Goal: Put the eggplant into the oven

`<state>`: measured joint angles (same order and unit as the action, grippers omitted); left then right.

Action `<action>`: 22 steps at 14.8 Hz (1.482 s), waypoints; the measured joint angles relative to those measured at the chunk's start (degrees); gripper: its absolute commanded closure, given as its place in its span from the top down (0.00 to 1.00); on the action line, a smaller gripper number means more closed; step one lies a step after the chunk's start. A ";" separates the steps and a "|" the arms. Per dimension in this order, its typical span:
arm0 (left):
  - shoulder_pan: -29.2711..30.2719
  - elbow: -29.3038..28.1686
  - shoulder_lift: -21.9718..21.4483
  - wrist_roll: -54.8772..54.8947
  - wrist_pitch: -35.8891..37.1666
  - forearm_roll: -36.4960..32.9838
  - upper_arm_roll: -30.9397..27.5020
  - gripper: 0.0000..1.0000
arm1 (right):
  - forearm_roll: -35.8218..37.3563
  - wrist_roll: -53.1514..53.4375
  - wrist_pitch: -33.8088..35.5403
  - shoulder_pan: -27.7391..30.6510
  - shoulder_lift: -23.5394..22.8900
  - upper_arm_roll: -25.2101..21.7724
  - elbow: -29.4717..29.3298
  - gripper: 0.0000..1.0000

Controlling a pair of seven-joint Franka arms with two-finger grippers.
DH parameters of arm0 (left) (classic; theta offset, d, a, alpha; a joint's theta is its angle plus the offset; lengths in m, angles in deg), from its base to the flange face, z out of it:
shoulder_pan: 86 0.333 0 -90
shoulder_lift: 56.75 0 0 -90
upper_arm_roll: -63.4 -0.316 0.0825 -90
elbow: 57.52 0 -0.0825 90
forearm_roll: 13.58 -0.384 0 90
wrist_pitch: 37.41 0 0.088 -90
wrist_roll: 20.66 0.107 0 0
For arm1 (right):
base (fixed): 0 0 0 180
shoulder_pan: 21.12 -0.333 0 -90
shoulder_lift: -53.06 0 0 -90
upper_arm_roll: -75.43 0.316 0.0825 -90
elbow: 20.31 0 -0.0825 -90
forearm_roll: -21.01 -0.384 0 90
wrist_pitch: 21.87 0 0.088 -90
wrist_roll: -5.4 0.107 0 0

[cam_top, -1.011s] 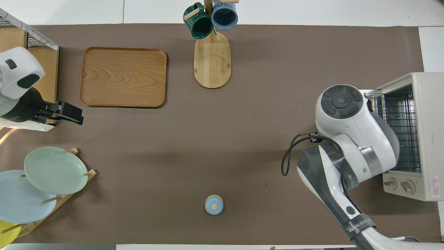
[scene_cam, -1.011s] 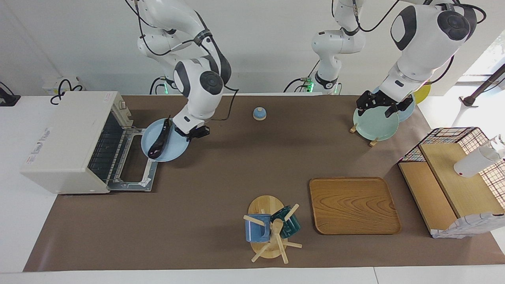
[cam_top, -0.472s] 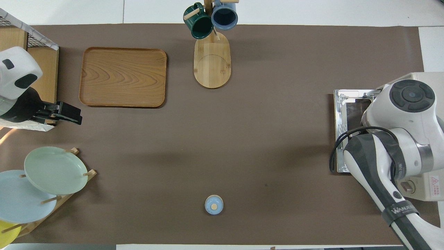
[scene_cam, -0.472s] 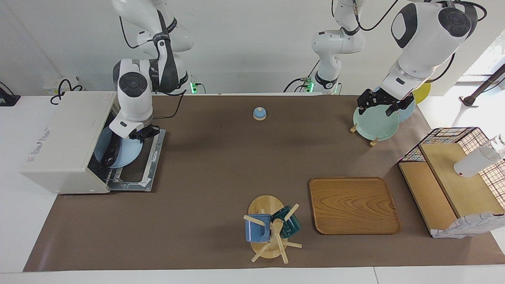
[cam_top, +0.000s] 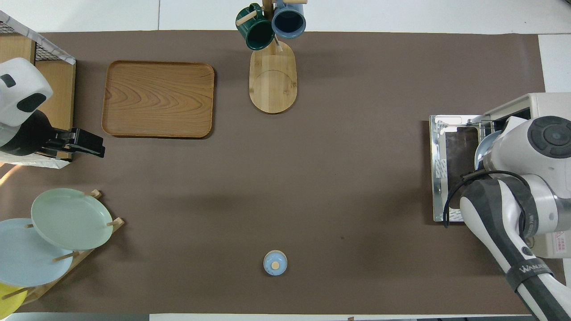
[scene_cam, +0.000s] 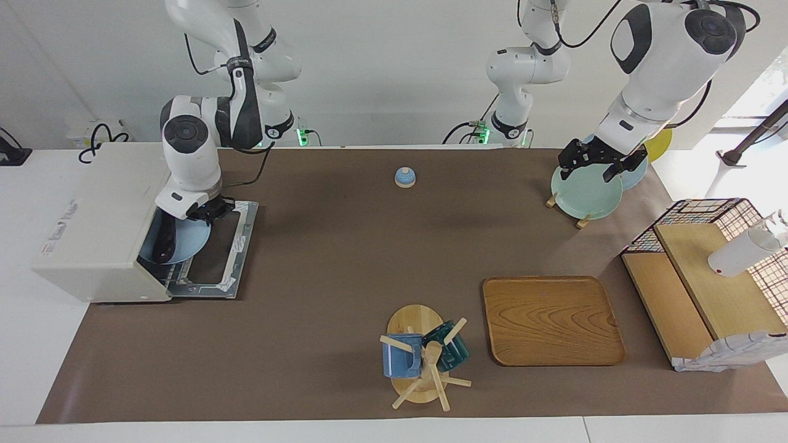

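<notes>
Your eggplant (scene_cam: 164, 237) lies on the blue plate (scene_cam: 188, 241) at the mouth of the open oven (scene_cam: 98, 221), and the right gripper (scene_cam: 206, 211), clamped on the plate's rim, holds it over the dropped door. "WANJEE" reads on the right arm's sleeve. The left gripper (scene_cam: 594, 161) waits wide open and empty beside the green plate (scene_cam: 582, 194) on the brown-covered counter (scene_cam: 345, 277).

White wall (scene_cam: 400, 74), brown-covered table (scene_cam: 345, 258), bright window (scene_cam: 766, 86)

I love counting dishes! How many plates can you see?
4. Mint green plate, pale blue plate and yellow plate stand in the rack; another blue plate, carrying the eggplant, is entering the oven. Others may be hidden.
</notes>
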<state>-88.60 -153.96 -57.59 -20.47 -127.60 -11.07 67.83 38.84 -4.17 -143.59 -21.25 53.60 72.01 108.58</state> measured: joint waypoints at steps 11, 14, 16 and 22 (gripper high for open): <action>0.13 0.01 -0.17 0.00 -0.01 0.00 -0.19 1.00 | 0.08 -0.04 0.57 0.28 1.44 0.45 1.48 0.53; 0.13 0.01 -0.18 0.00 -0.01 0.00 -0.19 1.00 | -0.98 -0.03 5.38 -1.92 1.99 0.88 -2.12 0.10; 0.13 0.01 -0.18 0.00 -0.01 0.00 -0.19 1.00 | -3.46 0.73 6.43 -3.96 1.99 0.98 -4.16 0.00; 0.13 0.01 -0.19 0.00 -0.01 0.00 -0.19 1.00 | -5.22 12.15 -3.41 -10.41 -4.03 1.33 -3.68 0.00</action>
<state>-88.47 -153.95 -57.78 -20.48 -127.61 -11.07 67.63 33.62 7.98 -147.00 -31.66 49.57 73.35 104.90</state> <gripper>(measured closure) 0.000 0.991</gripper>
